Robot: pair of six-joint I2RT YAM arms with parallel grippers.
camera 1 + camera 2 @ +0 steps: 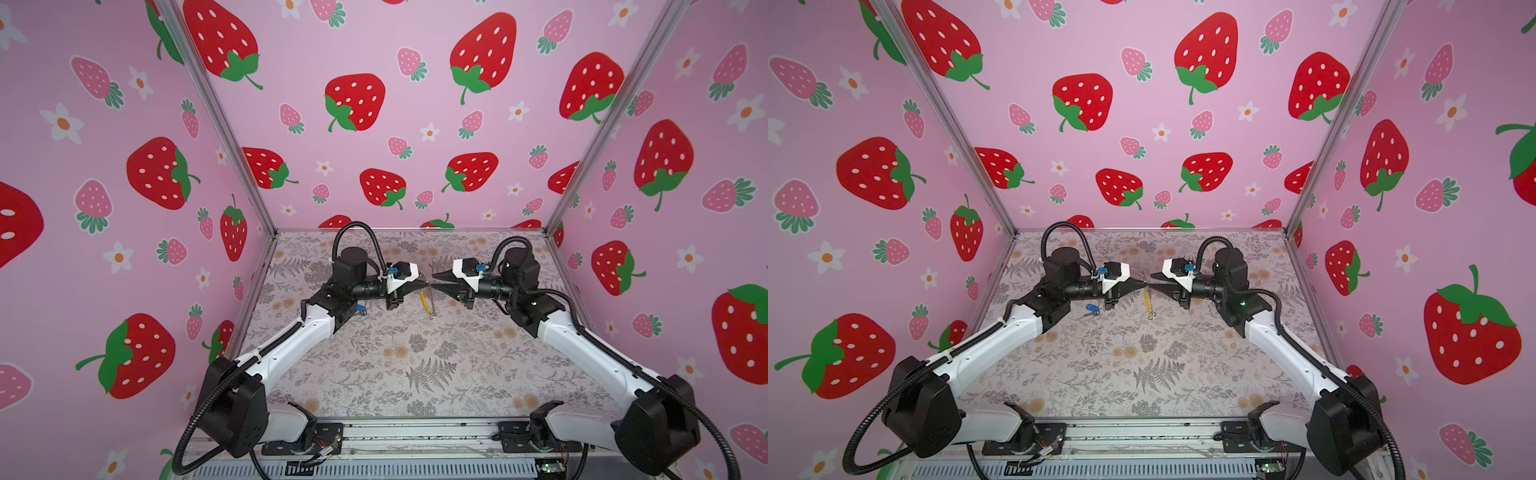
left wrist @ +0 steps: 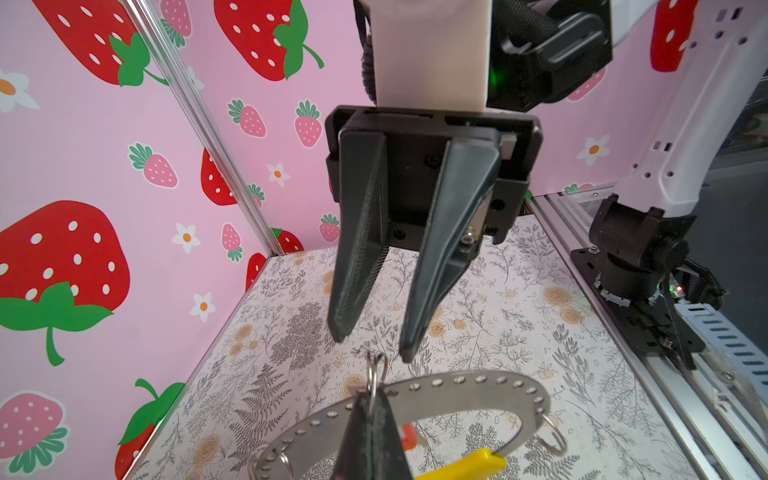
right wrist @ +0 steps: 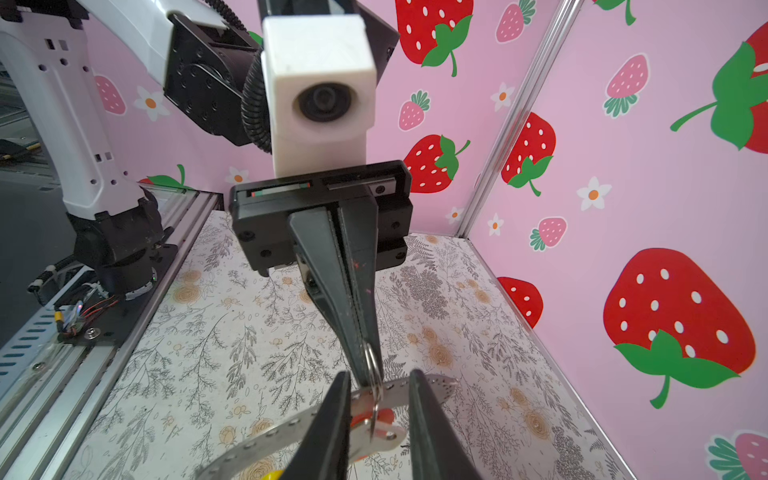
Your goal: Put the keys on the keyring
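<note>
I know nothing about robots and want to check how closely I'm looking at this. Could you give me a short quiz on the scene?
1. True or false: the right gripper stands open.
2. Fill in: the keyring, with its bright ____ segment, hangs from the shut left gripper.
3. Where is the blue-tagged key? A) lying on the table; B) between the right gripper's fingers; C) threaded on the keyring.

Key: 1 true; 2 yellow; 3 A.
</note>
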